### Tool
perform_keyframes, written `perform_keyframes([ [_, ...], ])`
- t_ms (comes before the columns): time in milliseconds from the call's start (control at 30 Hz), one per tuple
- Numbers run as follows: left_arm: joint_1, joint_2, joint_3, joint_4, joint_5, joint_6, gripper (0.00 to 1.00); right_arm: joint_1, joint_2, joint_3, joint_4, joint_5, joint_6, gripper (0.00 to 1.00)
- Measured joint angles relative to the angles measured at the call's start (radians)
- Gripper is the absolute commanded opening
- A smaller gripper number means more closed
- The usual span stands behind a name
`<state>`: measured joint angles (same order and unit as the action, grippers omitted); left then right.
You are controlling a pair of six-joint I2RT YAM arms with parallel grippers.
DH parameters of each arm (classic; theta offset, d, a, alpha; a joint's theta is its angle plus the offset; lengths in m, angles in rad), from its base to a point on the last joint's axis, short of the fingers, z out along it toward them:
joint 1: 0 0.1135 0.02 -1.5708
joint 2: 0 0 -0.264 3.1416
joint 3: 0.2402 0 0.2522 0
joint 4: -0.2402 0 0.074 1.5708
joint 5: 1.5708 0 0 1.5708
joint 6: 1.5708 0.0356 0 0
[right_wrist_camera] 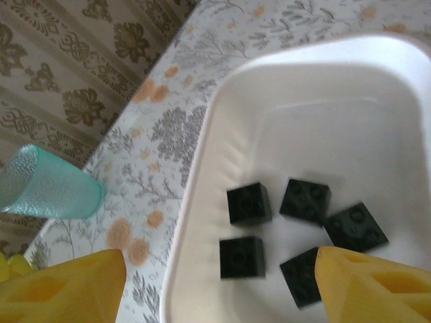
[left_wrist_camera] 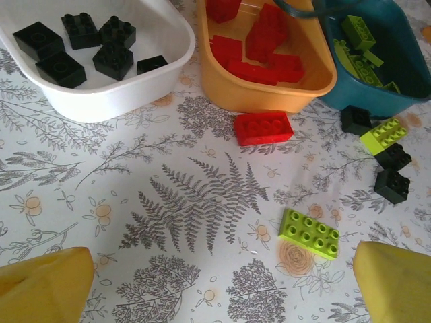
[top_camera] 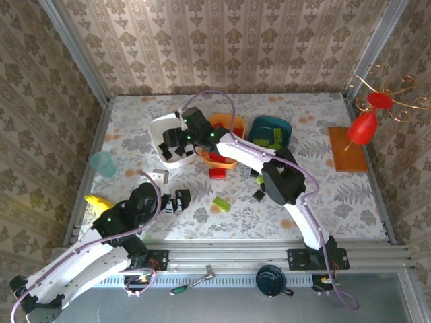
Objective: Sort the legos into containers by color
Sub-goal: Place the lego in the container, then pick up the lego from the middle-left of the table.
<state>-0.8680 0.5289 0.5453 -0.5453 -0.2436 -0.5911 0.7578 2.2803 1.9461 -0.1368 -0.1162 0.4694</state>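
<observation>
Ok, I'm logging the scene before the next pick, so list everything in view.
White tub: one, white, leftmost, holding six black legos.
Orange tub: one, orange, middle, holding red legos.
Teal tub: one, dark teal, rightmost, holding lime legos.
Loose legos: one red, two lime, three black, on table before tubs.
Cup: one, pale blue-green, left of white tub.
Mat: one, orange, right table edge.
Left hand: yellow fingers, open above table.
Right hand: yellow fingers, open over white tub.

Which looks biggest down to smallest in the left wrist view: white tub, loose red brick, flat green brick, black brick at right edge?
1. white tub
2-3. loose red brick and flat green brick look alike; the green lies nearer the camera, so unranked
4. black brick at right edge
</observation>
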Motion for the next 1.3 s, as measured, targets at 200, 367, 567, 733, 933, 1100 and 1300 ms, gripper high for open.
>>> perform_keyframes([
  [200, 0.000, 0.128, 0.023, 0.059, 0.072, 0.020, 0.96, -0.028, -0.311, -0.426, 0.084, 0.034, 0.003, 0.81],
  [367, -0.034, 0.340, 0.067, 0.144, 0.117, 0.049, 0.93, -0.063, -0.636, -0.754, 0.135, 0.114, 0.002, 0.83],
  [567, -0.119, 0.645, 0.214, 0.187, 0.126, 0.109, 0.94, -0.131, -0.975, -1.085, 0.091, 0.208, 0.003, 0.84],
  [733, -0.176, 0.886, 0.357, 0.196, 0.128, 0.170, 0.92, -0.193, -1.244, -1.271, -0.014, 0.286, 0.006, 0.86],
  [933, -0.265, 1.130, 0.554, 0.212, 0.121, 0.270, 0.85, -0.246, -1.533, -1.362, -0.164, 0.354, 0.010, 0.88],
  [1100, -0.292, 1.304, 0.694, 0.218, 0.121, 0.336, 0.83, -0.283, -1.677, -1.374, -0.271, 0.388, 0.014, 0.89],
  [1300, -0.305, 1.445, 0.800, 0.216, 0.096, 0.386, 0.78, -0.289, -1.741, -1.374, -0.344, 0.398, 0.025, 0.89],
])
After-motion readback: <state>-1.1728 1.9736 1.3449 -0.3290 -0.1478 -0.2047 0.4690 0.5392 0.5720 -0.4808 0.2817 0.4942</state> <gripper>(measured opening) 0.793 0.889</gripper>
